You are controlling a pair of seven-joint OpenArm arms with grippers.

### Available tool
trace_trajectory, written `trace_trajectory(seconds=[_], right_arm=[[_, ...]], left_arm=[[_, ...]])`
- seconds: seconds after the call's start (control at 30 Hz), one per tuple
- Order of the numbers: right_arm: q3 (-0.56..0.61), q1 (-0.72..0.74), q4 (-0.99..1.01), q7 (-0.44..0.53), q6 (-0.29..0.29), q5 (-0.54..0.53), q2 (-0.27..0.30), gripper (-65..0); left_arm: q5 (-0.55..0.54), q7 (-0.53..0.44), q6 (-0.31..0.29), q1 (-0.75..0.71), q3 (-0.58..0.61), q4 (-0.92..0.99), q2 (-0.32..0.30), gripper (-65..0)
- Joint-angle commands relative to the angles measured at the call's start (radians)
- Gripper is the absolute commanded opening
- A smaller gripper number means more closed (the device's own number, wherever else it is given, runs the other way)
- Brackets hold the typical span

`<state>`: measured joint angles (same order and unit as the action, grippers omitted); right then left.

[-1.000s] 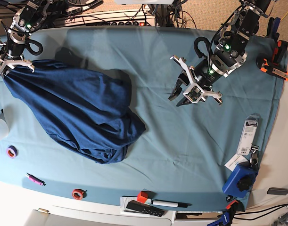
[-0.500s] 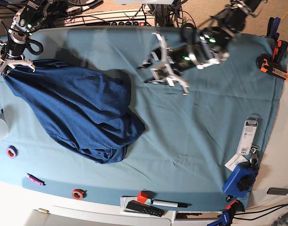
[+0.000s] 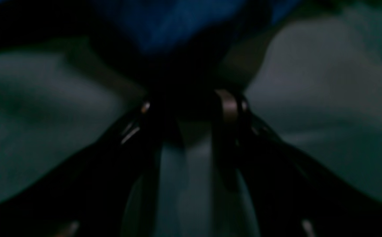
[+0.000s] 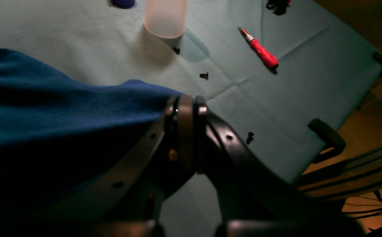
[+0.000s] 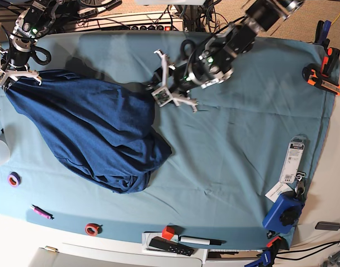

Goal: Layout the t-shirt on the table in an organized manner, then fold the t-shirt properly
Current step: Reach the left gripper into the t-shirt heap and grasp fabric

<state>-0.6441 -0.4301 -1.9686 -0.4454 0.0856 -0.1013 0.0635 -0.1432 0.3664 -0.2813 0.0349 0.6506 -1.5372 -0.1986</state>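
Observation:
The dark blue t-shirt (image 5: 97, 133) lies bunched on the left half of the teal-covered table (image 5: 242, 139). My right gripper (image 5: 14, 78) is at the shirt's far-left top corner. In the right wrist view its jaws (image 4: 184, 108) are shut on a fold of the t-shirt (image 4: 62, 108), pulling it taut. My left gripper (image 5: 159, 93) has reached the shirt's upper right edge. In the blurred, dark left wrist view this gripper (image 3: 189, 105) stands open, fingers (image 3: 228, 105) apart over the table (image 3: 325, 98), with the blue t-shirt (image 3: 177, 26) right at the tips.
A translucent cup (image 4: 166, 16), a red-handled tool (image 4: 260, 52) and small black screws (image 4: 204, 75) lie near the right gripper. Along the front edge are a purple ring (image 5: 14, 179), pink pen (image 5: 40, 212), red ring (image 5: 92, 228), red cube (image 5: 168, 232) and remote (image 5: 170, 246). Blue tool (image 5: 284, 214) and orange clamps (image 5: 323, 78) sit at right.
My left arm has swept leftward across the table from right of centre to the shirt's upper right edge, and its jaws have widened. The right gripper and the shirt have stayed put.

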Motion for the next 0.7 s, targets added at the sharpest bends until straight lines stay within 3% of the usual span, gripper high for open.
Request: trace_trajectory(seconds=[0.0, 0.2, 0.37, 0.67], right_arm=[[-0.005, -0.002, -0.020, 0.026, 0.008, 0.012, 0.013, -65.0], [-0.005, -0.002, -0.020, 0.026, 0.008, 0.012, 0.011, -65.0], [-0.005, -0.002, -0.020, 0.026, 0.008, 0.012, 0.011, -65.0], [-0.005, -0.002, -0.020, 0.039, 0.008, 0.012, 0.011, -65.0]], left_arm=[[-0.010, -0.026, -0.006, 0.018, -0.003, -0.010, 0.019, -39.8], [-0.010, -0.027, 0.024, 0.044, -0.003, 0.000, 0.066, -45.0], [-0.006, -0.044, 0.060, 0.078, -0.003, 0.001, 0.071, -65.0], [-0.052, -0.040, 0.045, 0.258, -0.003, -0.015, 0.071, -65.0]])
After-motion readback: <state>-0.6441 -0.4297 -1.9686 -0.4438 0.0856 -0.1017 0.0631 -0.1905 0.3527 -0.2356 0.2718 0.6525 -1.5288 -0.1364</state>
